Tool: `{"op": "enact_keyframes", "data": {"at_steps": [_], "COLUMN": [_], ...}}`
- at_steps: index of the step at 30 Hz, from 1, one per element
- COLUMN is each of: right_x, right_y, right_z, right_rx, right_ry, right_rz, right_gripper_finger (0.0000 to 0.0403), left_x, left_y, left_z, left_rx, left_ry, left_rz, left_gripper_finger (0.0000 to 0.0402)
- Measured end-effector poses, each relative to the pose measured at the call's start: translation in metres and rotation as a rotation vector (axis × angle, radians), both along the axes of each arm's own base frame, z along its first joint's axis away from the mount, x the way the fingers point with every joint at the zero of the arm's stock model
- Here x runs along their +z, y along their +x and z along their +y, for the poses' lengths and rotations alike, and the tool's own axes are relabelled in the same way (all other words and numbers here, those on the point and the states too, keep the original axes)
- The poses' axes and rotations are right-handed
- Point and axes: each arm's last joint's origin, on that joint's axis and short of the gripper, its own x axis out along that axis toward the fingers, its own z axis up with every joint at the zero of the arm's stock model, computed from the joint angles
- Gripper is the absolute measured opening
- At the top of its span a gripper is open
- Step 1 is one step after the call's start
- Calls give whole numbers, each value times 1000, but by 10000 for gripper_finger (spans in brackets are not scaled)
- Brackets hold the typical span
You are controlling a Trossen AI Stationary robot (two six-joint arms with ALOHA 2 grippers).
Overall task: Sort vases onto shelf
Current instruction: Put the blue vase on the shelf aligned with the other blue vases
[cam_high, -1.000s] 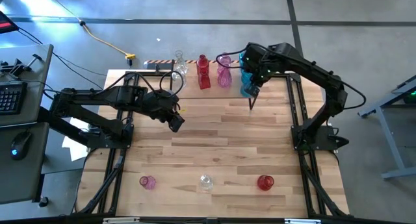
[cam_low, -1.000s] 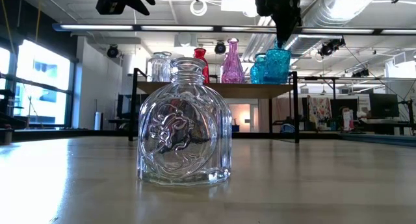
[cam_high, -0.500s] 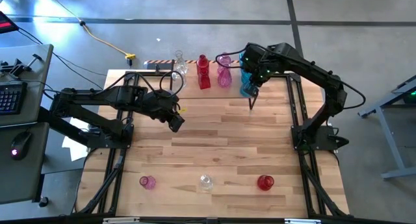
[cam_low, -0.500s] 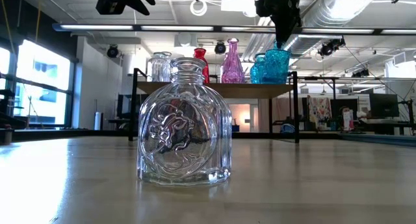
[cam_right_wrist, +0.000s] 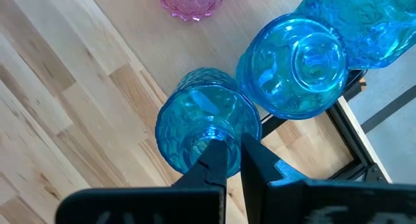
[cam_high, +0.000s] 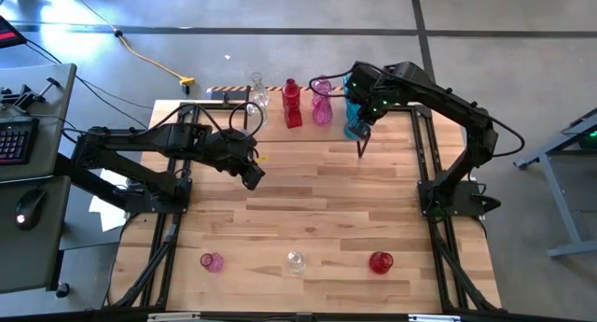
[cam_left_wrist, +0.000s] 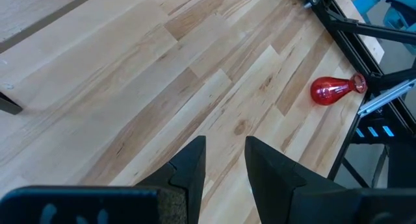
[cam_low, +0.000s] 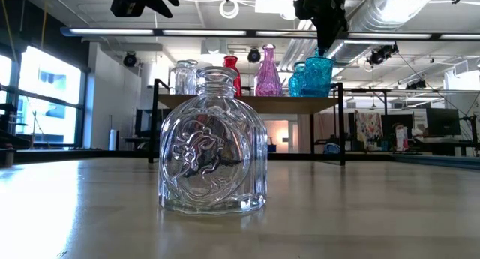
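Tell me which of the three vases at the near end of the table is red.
The rightmost one, the red vase, nearest the right arm's side. The middle one is clear, and the leftmost is pink.

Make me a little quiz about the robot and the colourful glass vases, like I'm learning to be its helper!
1. True or false: the left gripper is holding a vase.
2. How many vases are on the tabletop, not yet on the shelf?
3. The right gripper has its jaws shut on a vase at the shelf. Which colour is it? A) red B) blue C) clear

Key:
1. False. Its jaws are apart over bare wood, with nothing between them.
2. Three: the pink vase, the clear vase and the red vase.
3. B, the blue vase.
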Motion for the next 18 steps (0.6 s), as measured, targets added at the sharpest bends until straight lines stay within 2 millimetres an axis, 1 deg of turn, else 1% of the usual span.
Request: {"op": "enact_keyframes", "data": {"at_steps": [18], "right_x": [0], "right_y": [0], "right_z": [0], "right_rx": [-6], "right_ry": [3], "right_rz": [7], "right_gripper_finger": [0], "left_x": [0], "left_y": [0], "left_z": [0], "left_rx": [-1], "left_ry": [0], "left_rz": [0], "left_gripper_finger": [99]}}
